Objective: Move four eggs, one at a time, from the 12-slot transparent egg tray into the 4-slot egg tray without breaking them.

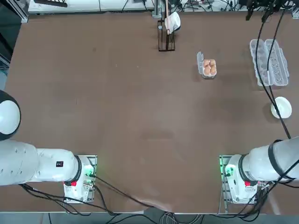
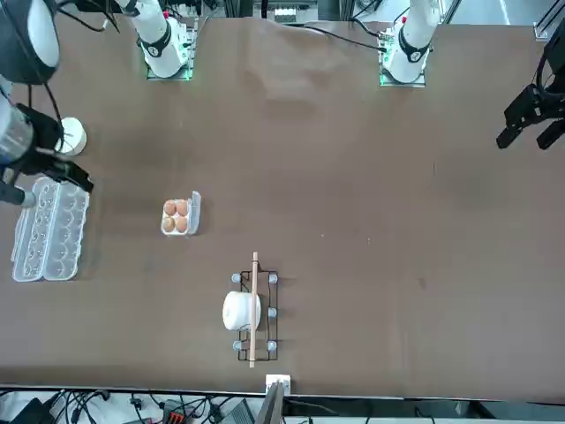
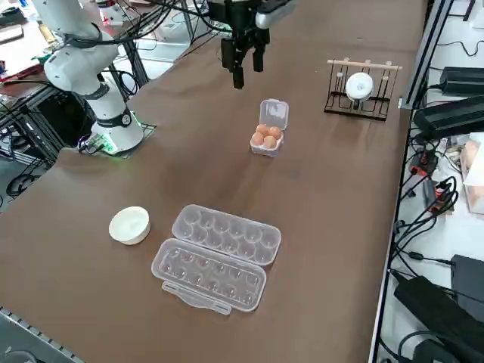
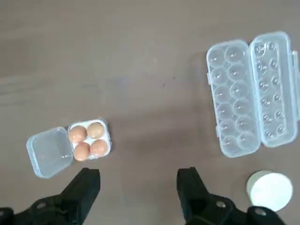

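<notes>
Sitting four eggs (image 4: 87, 139) in 4-slot egg tray (image 4: 70, 144), lower left of wrist frame; 12-slot transparent egg tray (image 4: 252, 91) empty, right side. Right gripper (image 4: 139, 185) open, empty, high above table between trays. Task looks complete.

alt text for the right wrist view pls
Four eggs fill the small tray, its lid open beside it; the long tray lies open and empty near a white bowl. The right gripper hangs open above bare table.

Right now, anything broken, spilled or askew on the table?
Nothing stands out. Four eggs sit intact in the 4-slot egg tray, the 12-slot transparent egg tray lies open and empty, and the right gripper hangs open above the table.
</notes>
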You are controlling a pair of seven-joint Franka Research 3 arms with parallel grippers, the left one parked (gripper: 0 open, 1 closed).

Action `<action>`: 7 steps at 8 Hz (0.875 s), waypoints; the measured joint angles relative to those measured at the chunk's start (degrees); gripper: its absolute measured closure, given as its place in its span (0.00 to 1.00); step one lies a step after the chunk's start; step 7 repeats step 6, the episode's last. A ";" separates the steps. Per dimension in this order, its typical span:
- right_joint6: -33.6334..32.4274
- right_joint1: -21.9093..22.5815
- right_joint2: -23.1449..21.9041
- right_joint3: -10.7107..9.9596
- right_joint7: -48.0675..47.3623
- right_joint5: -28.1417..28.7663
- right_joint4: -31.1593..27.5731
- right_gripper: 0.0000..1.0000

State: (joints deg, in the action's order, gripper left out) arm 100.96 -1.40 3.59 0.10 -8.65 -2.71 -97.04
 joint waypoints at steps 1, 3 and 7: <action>-1.06 -0.13 -1.34 0.01 1.95 0.08 0.00 0.00; -4.29 -0.11 -3.81 0.06 5.56 0.31 0.01 0.00; -9.39 -0.14 -5.44 -1.39 7.03 4.76 2.74 0.00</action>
